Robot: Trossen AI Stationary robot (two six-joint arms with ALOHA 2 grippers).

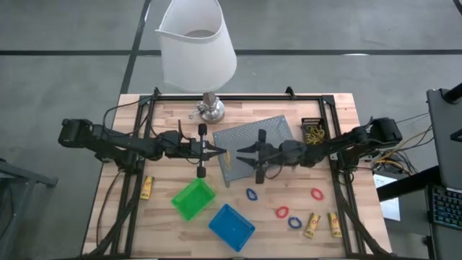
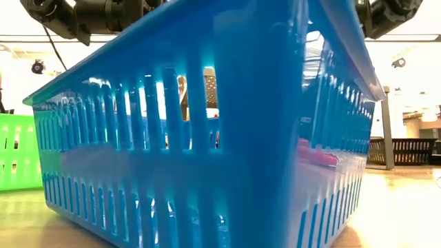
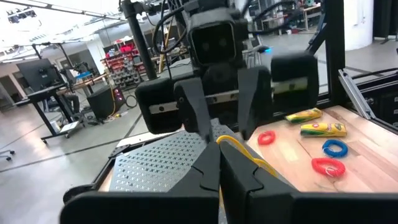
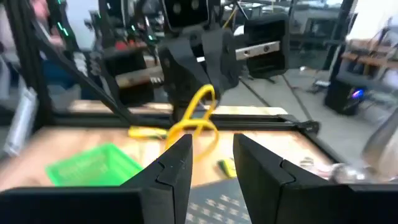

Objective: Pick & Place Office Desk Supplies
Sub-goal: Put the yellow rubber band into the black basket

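While both arms meet at mid-frame over the worktop (image 1: 180, 115), we judge a rubber-band handover is in hand. Largest first: the grey tray (image 1: 249, 141) lies right of centre, the blue bin (image 1: 232, 227) and green bin (image 1: 193, 198) lower centre, the black bin (image 1: 314, 130) at right. Our left gripper (image 1: 220, 153) is clenched on a yellow band (image 3: 239, 149); our right gripper (image 1: 242, 153) faces it, fingers (image 4: 177, 165) parted, not yet on the band. Next we need the right fingers to close around it.
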